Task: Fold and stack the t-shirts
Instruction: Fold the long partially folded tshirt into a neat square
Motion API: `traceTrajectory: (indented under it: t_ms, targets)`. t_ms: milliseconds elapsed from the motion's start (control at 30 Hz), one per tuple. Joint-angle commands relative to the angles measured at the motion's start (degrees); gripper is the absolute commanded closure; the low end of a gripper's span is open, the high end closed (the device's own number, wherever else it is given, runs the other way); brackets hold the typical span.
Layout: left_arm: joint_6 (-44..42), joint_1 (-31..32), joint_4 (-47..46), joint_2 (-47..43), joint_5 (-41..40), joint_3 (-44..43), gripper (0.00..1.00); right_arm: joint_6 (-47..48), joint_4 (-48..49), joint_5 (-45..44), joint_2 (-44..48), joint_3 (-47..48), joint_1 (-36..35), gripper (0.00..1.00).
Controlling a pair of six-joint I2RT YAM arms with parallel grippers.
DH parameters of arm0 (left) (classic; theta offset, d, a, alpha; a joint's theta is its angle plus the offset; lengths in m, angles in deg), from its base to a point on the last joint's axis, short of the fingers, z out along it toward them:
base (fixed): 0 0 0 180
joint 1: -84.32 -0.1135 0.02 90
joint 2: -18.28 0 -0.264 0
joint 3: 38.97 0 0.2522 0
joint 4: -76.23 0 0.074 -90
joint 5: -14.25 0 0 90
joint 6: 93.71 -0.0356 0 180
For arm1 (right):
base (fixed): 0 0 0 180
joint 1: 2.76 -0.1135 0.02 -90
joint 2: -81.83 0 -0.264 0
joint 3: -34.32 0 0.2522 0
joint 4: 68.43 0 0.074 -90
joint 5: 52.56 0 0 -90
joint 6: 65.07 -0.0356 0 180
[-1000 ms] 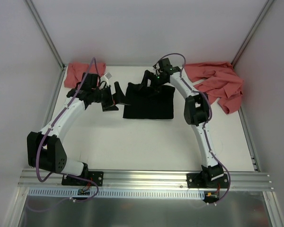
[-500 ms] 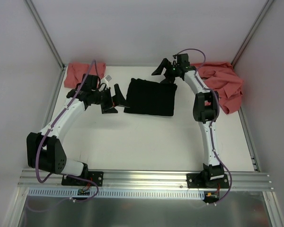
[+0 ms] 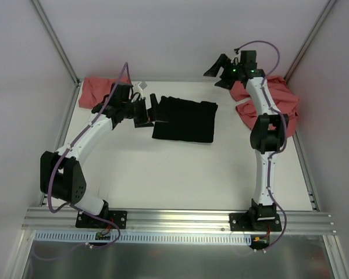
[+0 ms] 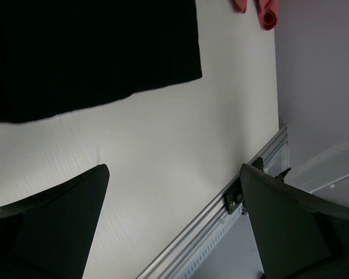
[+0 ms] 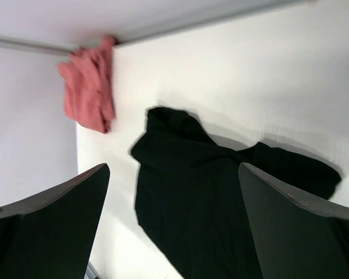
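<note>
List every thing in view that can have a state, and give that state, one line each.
black t-shirt: folded into a rectangle, flat on the table, not held.
left salmon-red t-shirt: compact bundle in the far left corner.
right salmon-red heap: crumpled, unfolded, at the far right.
left gripper: open, empty, at the black t-shirt's left edge.
right gripper: open, empty, raised above the table.

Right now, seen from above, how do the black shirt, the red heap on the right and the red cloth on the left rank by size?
1. black t-shirt and right red heap: about alike; the right arm covers part of the heap.
2. left red cloth: smallest.
</note>
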Motion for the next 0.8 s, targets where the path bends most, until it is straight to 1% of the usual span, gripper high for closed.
traceTrajectory:
  t_ms: [0,33,67,100,133,167,200,233,267,300,333,367,433,467,567,767]
  targets:
    - [0.64,0.94,-11.24,5.65,1.75,-5.71,0.01,1.71,-0.06,-0.28,14.37,0.07,2.52,0.01]
    - [1.43,0.94,-15.7,7.68,3.25,-6.6,0.01,1.62,-0.15,0.59,18.05,-3.25,2.96,0.01]
    - [2.4,0.85,-18.0,12.13,4.66,-7.74,0.01,2.14,-1.63,0.69,19.91,-5.02,3.05,0.01]
    - [4.67,1.02,-20.11,14.61,5.89,-10.45,0.01,2.58,-2.43,0.69,21.84,-7.13,3.05,0.01]
    - [5.91,1.02,-24.66,16.82,7.73,-11.78,0.01,2.76,-2.69,1.39,25.69,-12.8,2.97,0.0]
    - [7.23,1.28,-26.71,21.45,8.79,-14.92,0.01,2.94,-2.78,1.65,27.64,-16.08,2.97,0.01]
    - [9.85,1.37,-27.94,24.11,9.68,-17.04,0.01,2.68,-2.96,1.48,29.67,-19.42,2.88,0.01]
    - [11.18,1.55,-28.48,29.53,11.25,-19.33,0.01,2.5,-3.05,1.66,33.34,-26.15,2.7,0.01]
    - [13.63,1.64,-30.05,32.19,12.22,-23.61,0.01,1.98,-2.79,2.27,35.38,-29.7,2.35,0.01]
    - [14.44,1.73,-30.41,34.65,12.93,-25.74,0.01,1.89,-2.7,2.27,37.31,-33.04,2.09,0.01]
    - [14.88,1.81,-30.59,38.68,13.37,-27.51,0.01,2.06,-2.61,2.45,41.16,-39.43,1.74,0.0]
    - [15.32,1.9,-30.85,40.2,13.2,-30.05,0.01,2.15,-2.52,2.53,43.11,-42.45,1.3,0.01]
    - [16.64,1.9,-33.57,43.19,12.94,-30.69,0.01,3.29,-3.74,2.71,46.81,-47.38,0.24,0.01]
    - [17.26,1.82,-35.15,43.99,12.85,-31.82,0.01,3.99,-4.71,2.54,50.13,-50.88,-0.02,0.01]
    - [17.35,1.9,-35.69,46.72,12.32,-34.28,0.01,6.1,-7.88,1.66,55.68,-56.43,-0.64,0.01]
    - [17.17,1.46,-39.9,48.65,10.83,-35.26,0.01,8.12,-12.53,0.34,61.93,-61.55,-0.73,0.01]
